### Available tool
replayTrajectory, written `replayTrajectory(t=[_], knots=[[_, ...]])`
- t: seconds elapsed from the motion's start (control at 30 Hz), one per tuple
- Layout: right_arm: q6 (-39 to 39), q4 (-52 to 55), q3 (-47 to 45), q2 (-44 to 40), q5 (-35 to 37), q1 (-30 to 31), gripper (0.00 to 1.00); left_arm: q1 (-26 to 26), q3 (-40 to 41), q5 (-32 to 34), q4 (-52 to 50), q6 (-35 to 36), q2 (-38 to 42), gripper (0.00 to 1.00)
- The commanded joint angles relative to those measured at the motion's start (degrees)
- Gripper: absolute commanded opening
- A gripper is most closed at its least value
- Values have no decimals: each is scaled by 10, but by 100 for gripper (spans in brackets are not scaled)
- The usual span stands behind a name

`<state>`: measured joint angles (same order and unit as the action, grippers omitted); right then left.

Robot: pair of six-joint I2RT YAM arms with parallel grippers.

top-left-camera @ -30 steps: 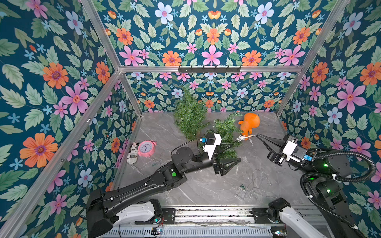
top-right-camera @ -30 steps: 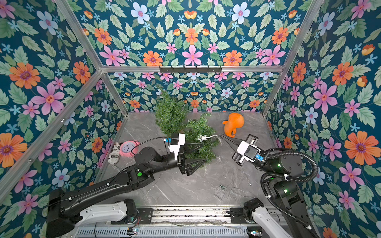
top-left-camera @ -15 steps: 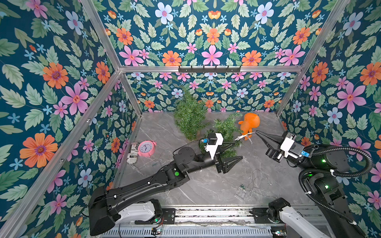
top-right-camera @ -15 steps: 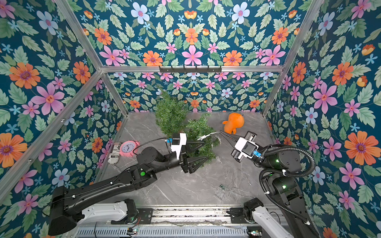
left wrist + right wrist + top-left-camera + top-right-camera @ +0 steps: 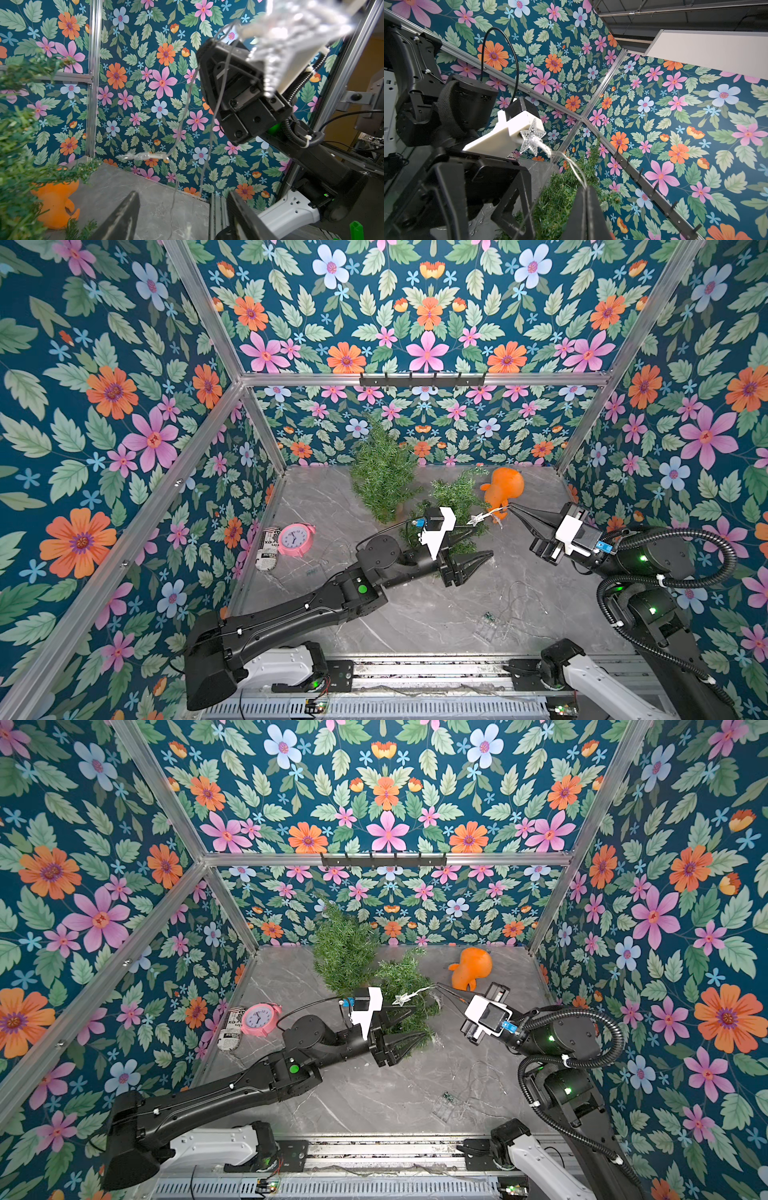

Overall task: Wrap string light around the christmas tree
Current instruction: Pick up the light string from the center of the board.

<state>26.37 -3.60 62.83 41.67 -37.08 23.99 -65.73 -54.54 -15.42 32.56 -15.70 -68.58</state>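
Note:
The small green christmas tree point(image 5: 455, 499) point(image 5: 405, 979) stands mid-table. The string light is a thin clear wire with a silver star point(image 5: 478, 518) point(image 5: 402, 999) point(image 5: 532, 135). My right gripper point(image 5: 512, 506) point(image 5: 439, 986) point(image 5: 586, 187) is shut on the wire just right of the star, above the tree's right side. The wire point(image 5: 174, 187) hangs down from there to loose coils point(image 5: 517, 601) and a battery box point(image 5: 488, 624) on the table. My left gripper point(image 5: 482, 542) point(image 5: 417, 1022) point(image 5: 182, 193) is open at the tree's front, under the star. The hanging wire passes between its fingers.
A taller green tree point(image 5: 382, 472) stands at the back wall. An orange plush toy point(image 5: 503, 489) sits right of the small tree. A pink alarm clock point(image 5: 295, 539) and a printed can point(image 5: 268, 549) lie at the left wall. A hook rail point(image 5: 422, 379) crosses the back wall.
My left gripper has moved right and back under the star, and its jaws have narrowed a little. My right gripper has shifted slightly left and back with the wire.

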Motion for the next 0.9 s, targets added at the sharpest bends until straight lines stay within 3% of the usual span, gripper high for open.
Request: replayTrajectory(t=[0.0,0.17,0.23,0.33,0.47,0.67,0.87], knots=[[19,-8,3,5,14,8,0,-1,-9,-10,25,5,-10,66],[27,-9,4,11,24,15,0,-1,-8,-9,27,7,-17,56],[30,-12,4,15,27,20,0,-1,-7,1,25,10,-18,46],[39,-12,4,18,41,27,0,-1,-9,9,16,17,-14,18],[39,-9,8,25,93,32,0,-1,-8,27,-7,21,0,0],[34,-4,15,36,171,35,0,-1,-10,67,-55,49,30,0],[41,53,69,86,261,49,0,-1,-72,162,-141,109,48,0]])
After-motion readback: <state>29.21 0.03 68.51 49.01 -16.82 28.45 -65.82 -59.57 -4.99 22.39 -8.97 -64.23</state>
